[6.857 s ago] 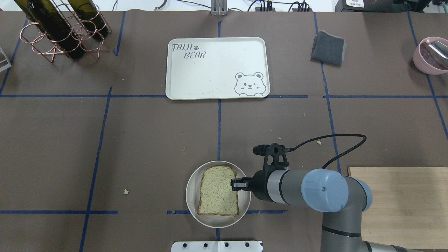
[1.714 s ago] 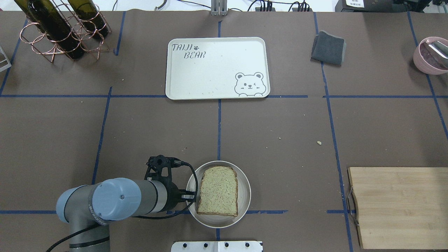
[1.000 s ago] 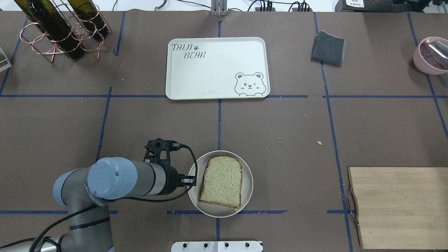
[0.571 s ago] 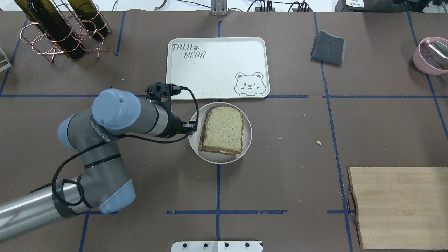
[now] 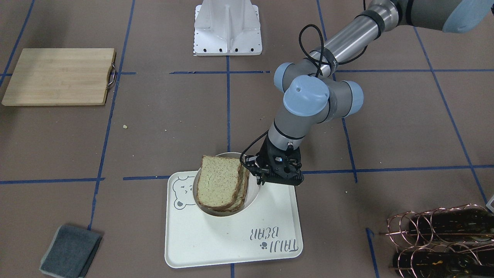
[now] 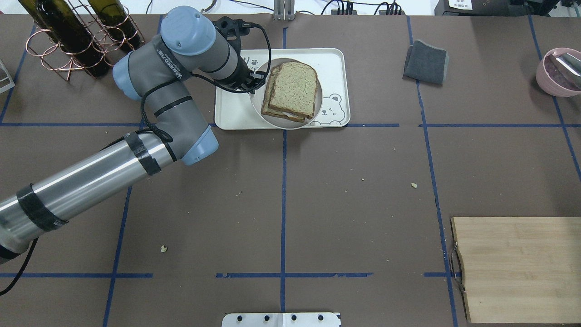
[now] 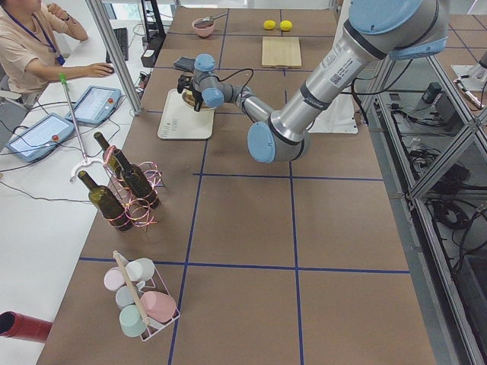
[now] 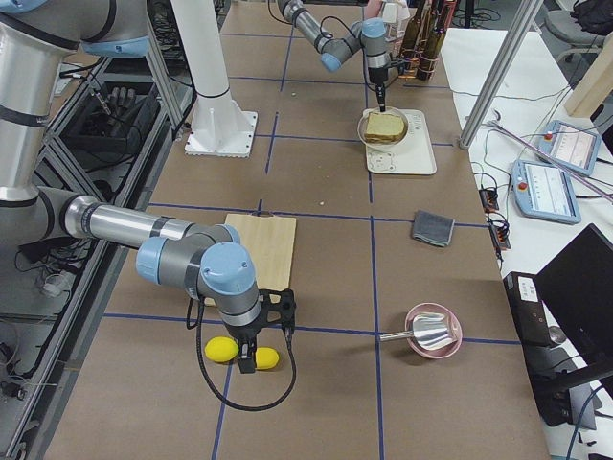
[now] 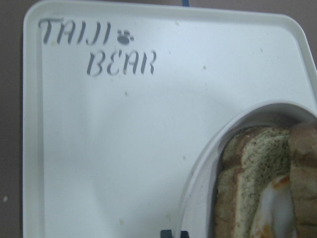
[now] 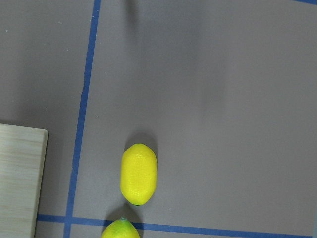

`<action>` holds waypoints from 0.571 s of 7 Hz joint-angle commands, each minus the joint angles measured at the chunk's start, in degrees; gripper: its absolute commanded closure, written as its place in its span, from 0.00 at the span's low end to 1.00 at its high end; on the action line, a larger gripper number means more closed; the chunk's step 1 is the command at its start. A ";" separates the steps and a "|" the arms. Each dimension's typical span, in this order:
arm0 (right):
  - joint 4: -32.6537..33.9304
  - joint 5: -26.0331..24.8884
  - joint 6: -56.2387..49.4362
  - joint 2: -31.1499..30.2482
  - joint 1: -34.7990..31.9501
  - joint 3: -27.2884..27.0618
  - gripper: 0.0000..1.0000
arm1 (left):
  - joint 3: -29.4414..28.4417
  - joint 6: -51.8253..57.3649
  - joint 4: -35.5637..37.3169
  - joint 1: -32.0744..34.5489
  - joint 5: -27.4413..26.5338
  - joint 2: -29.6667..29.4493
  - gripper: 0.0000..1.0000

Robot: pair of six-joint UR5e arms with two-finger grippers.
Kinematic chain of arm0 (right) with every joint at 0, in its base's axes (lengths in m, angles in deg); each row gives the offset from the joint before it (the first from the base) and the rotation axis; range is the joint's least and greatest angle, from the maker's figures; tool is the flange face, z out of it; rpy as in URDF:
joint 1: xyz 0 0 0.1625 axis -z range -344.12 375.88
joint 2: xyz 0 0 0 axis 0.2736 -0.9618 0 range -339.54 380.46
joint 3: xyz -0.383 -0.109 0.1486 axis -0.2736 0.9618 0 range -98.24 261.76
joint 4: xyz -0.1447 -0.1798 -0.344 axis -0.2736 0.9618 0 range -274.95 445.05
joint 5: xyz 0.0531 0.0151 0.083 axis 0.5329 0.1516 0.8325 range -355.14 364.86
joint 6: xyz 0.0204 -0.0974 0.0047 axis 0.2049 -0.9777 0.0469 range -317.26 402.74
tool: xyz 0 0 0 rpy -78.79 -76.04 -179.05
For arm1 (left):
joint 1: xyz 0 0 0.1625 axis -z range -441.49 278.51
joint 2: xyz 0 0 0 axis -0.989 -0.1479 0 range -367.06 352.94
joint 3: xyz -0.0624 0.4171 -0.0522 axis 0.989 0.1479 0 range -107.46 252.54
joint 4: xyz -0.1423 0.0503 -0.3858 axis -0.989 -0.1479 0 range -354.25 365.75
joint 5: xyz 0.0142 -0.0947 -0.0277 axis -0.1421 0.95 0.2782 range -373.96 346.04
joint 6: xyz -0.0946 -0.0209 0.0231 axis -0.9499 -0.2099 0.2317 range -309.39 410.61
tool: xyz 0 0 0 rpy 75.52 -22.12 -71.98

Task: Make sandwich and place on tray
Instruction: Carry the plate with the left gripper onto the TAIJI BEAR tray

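The left gripper is pinching the rim of the small round off-white plate, its jaws closed on that edge from the robot's left, and the plate is carrying the sandwich of two tan speckled bread slices with dark crusts. White egg is peeking out between the slices in the left wrist view. The plate is hanging over the large cream rectangular plastic tray, toward the bear-face corner. Judging from the right-side view, it is hovering just above the tray floor rather than resting on it. The slices are sitting askew, the top one shifted off the lower. A one-sided rim grip is probably letting the plate sag, so a quick descent or early release could be sending the sandwich sliding off. The plate's near edge is also appearing to overlap the tray's raised lip. If it is set down there, it could be rocking or tipping. Bare tray floor is lying open toward the "TAIJI BEAR" lettering, offering room to shift inward. The copper wire rack of dark wine bottles is standing near the arm's elbow, limiting swing on that side, while the folded grey cloth is lying well apart on the other. The right gripper is hovering far off by two yellow lemons; its jaws are apart.
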State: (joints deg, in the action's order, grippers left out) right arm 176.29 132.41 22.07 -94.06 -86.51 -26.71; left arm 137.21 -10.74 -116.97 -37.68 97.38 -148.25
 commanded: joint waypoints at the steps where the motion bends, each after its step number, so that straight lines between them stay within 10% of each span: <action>1: 0.00 0.06 -0.24 -0.09 -0.09 0.01 0.00 | -8.58 0.79 -6.72 0.67 -0.42 -2.07 1.00; 2: 0.00 0.06 -0.33 -0.09 -0.09 0.36 0.00 | -8.94 0.97 -6.83 0.49 -0.86 -2.07 1.00; 3: 0.00 0.15 -0.33 -0.09 -0.09 0.36 0.00 | -8.25 7.67 -6.83 0.58 -1.04 -1.81 0.01; 4: 0.00 0.15 -0.33 -0.09 -0.09 0.28 0.00 | -5.72 10.61 -6.48 1.19 -1.13 -0.15 0.00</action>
State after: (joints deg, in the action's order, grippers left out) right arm 176.29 132.53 21.76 -94.14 -86.60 -26.43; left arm 129.65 -4.46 -123.53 -36.95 96.45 -149.66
